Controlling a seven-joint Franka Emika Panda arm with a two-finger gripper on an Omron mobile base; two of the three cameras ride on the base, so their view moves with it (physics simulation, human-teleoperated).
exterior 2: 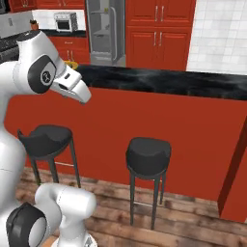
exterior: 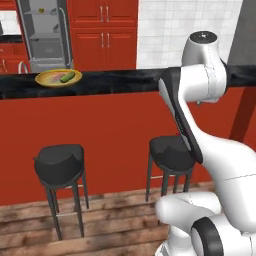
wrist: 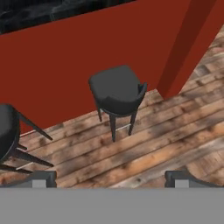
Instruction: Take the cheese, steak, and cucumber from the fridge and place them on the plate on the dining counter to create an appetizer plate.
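Up close, the arm folds over a plank floor, and in the hand view the two fingers stand wide apart at the bottom edge with nothing between them. Beneath them is a dark stool; a second stool shows at the left edge of that view. Both stools stand against the red front of the table, which runs across the room with a glossy black marbled top.

On that top, toward its left end in the left base view, sits the plate. The cucumber lies on it, flat, its long axis slanting from lower left to upper right across the plate's right half. Something pinkish seems to lie beside it on the plate; it is too small to tell what.

Beyond the table, the fridge stands open, grey shelves showing, with a small yellowish thing on an upper shelf in the left base view. Red cabinets stand to its right, then white tiled wall. A silver toaster oven sits on the far counter left of the fridge.
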